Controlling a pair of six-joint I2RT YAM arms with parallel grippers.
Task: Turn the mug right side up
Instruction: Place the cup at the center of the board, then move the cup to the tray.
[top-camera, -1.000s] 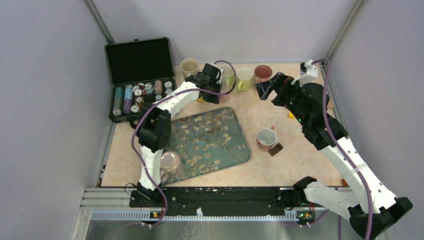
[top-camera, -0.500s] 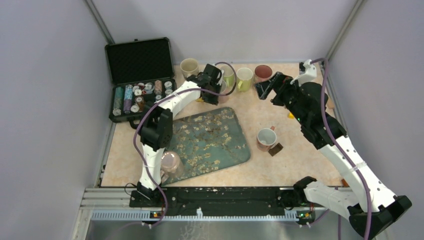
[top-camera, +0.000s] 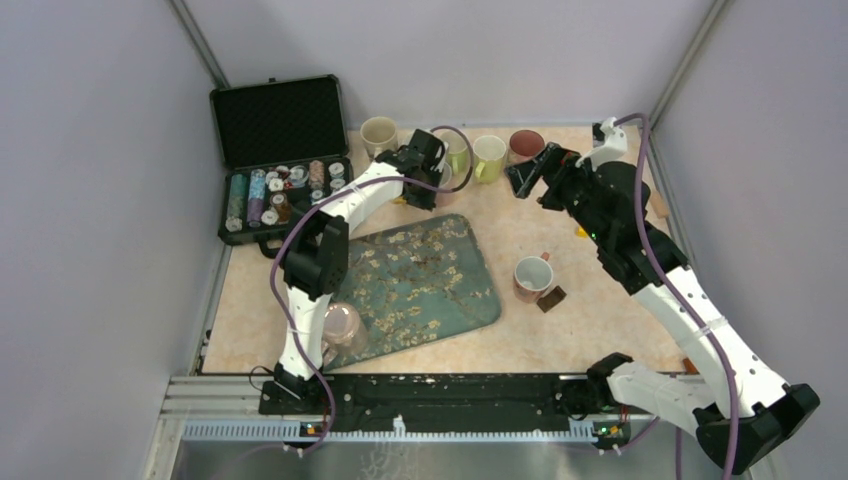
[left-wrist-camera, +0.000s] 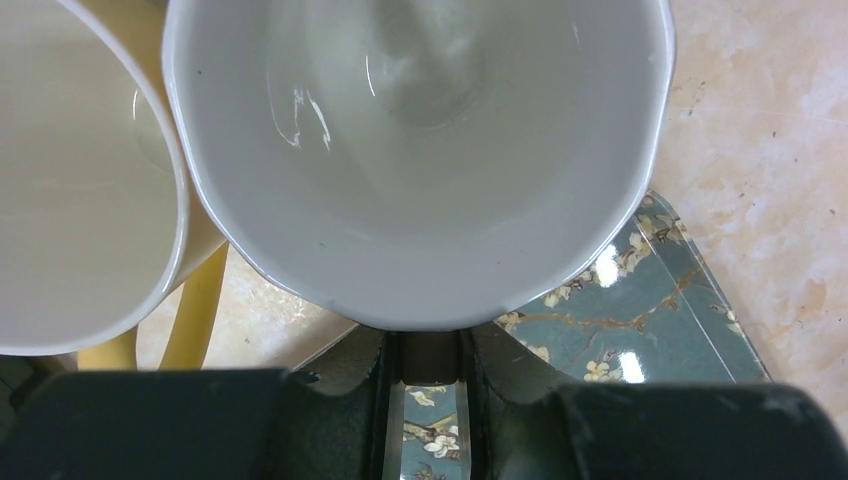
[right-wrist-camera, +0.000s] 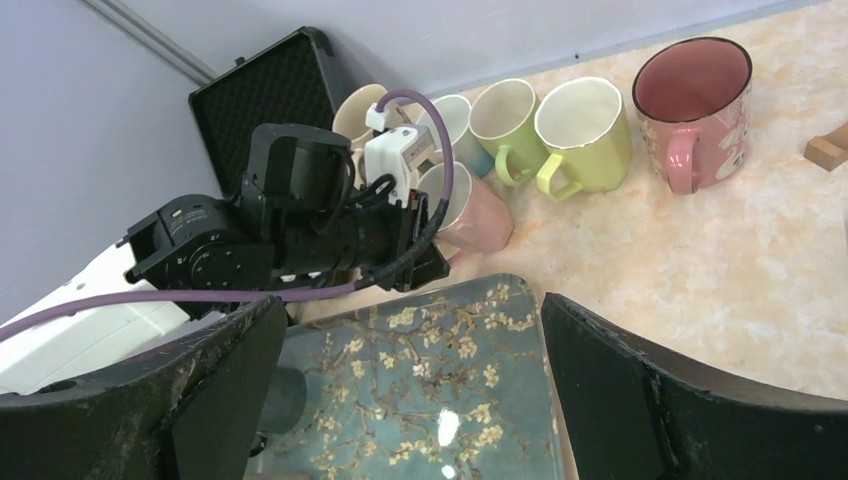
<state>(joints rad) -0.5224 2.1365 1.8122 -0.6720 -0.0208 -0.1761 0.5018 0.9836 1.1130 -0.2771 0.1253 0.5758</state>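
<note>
Left wrist view: we see our left gripper (left-wrist-camera: 430, 352) with its jaws narrowed to a slit, pinching the handle of the pink mug (left-wrist-camera: 420, 150), whose white inside fills the space just ahead of them, mouth tipped toward them. Our right gripper (right-wrist-camera: 408, 305) holds nothing, jaws spread wide, the floral tray (right-wrist-camera: 450, 380) showing between them

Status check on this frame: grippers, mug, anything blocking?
Left gripper shut on pink ceramic mug; right gripper open, empty. Mug tilted, mouth toward left wrist camera, not upright. Pale mug with yellow handle right beside it.
</note>
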